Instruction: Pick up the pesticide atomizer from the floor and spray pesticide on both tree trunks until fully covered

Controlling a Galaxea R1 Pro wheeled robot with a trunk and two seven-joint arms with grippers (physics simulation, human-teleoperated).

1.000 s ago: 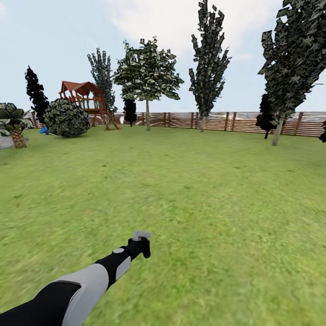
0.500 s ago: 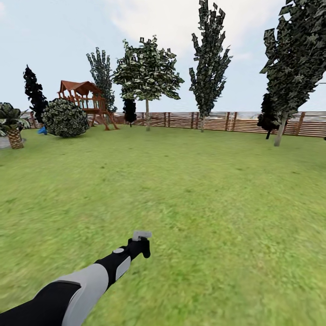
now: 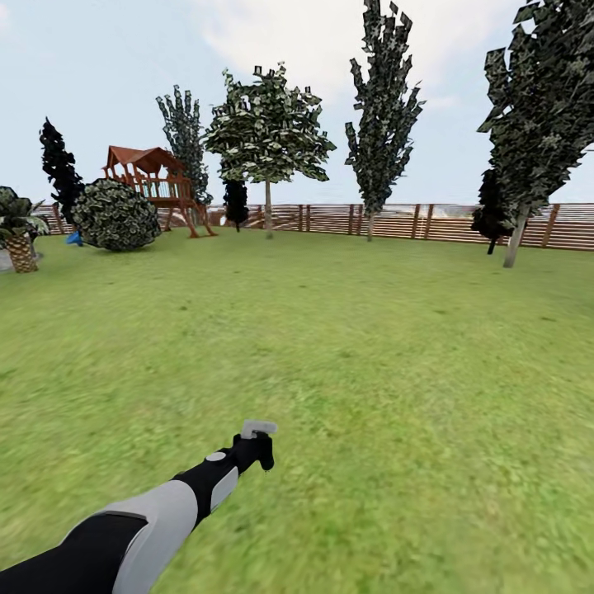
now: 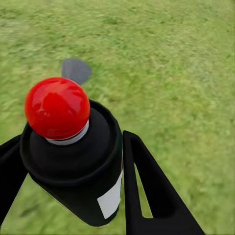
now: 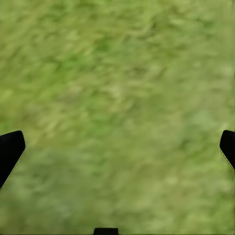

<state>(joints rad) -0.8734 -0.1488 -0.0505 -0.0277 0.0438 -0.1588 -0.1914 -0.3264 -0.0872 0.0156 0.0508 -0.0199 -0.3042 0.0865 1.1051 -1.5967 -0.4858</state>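
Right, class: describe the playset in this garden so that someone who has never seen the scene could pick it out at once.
Follow the brown slatted fence along the far edge of the lawn to its left end. There stands the wooden playset, just behind a big round bush. Unlike the trees and shrubs around it, it is a red-brown timber frame with a peaked roof.

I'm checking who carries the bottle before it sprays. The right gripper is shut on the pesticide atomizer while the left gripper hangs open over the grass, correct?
The sides are swapped. In the left wrist view the left gripper is shut on the pesticide atomizer, its fingers on either side of the dark bottle. In the right wrist view the right gripper is open over the grass.
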